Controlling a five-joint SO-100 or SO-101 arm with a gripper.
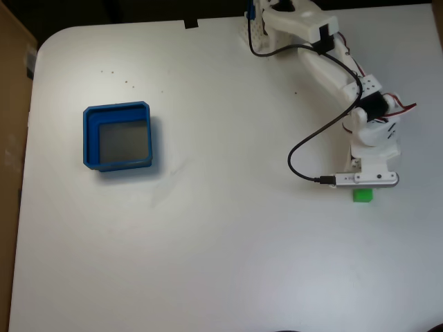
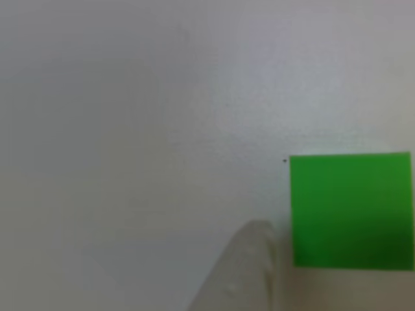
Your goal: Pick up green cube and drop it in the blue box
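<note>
- Fixed view: the white arm (image 1: 332,69) reaches from its base at the top edge of the white table (image 1: 208,242) down toward the right side, with the wrist hanging directly over the green cube (image 1: 363,196).
- The green cube sits on the table at the right of the fixed view, partly hidden under the wrist; its lower part protrudes below the camera bar.
- The blue box (image 1: 88,138) stands at the left of the fixed view, well apart from the cube, with its grey floor bare.
- Other view: 1 translucent fingertip (image 2: 243,272) rises from the bottom edge, just beside the left face of the green cube (image 2: 350,210). A thin gap appears between them, though blur makes contact hard to rule out.
- Jaw state: cannot be determined. Only 1 finger shows, so whether the jaws stand apart or closed is not visible. Nothing indicates a grasp.
- Step in hand, judged: final alignment before the pinch.
- Procedure: keep the cube centred between both fingers, descend until the tips pass the cube's mid-height, and close squarely on opposite flat faces. An off-centre close is likely to push the cube sideways.
- Surroundings: a black cable (image 1: 301,155) loops beside the wrist. The path across the table to the box holds no obstacle.
</note>
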